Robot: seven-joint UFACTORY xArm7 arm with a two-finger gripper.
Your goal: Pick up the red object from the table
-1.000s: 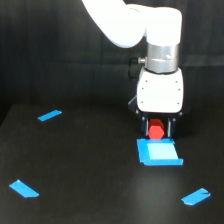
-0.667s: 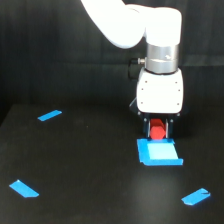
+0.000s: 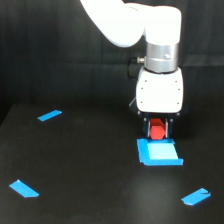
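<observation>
Black matte table (image 3: 90, 170), seen from the exterior view

Nearest the camera: a blue tape strip (image 3: 24, 188) low on the exterior view's left, lying at a slant; another blue tape strip (image 3: 195, 197) low on the exterior view's right, also slanted. Both flat on the table, well apart from each other

Middle ground, right of centre: a blue square (image 3: 159, 152), flat on the table, its near edge slightly ragged

Just behind the blue square's far edge: the red block (image 3: 158, 131). It sits between the two dark fingers (image 3: 148, 128) of the gripper (image 3: 158, 130), one finger on each side of it. Fingers narrow, drawn in close against the block's sides and seemingly gripping it; actual contact too small to confirm. Cannot tell whether the block's underside rests on the table or hangs just clear of it; its lower edge sits right at the square's far edge

Above the fingers: the white boxy body of the gripper, then a silver wrist (image 3: 161, 57), then the white arm (image 3: 130, 22) curving up and off toward the exterior view's left, out of the top of the frame. Gripper points straight down

Farther back, on the exterior view's left: a third blue tape strip (image 3: 49, 115), slanted, well apart from everything else

Behind the table: dark backdrop
</observation>
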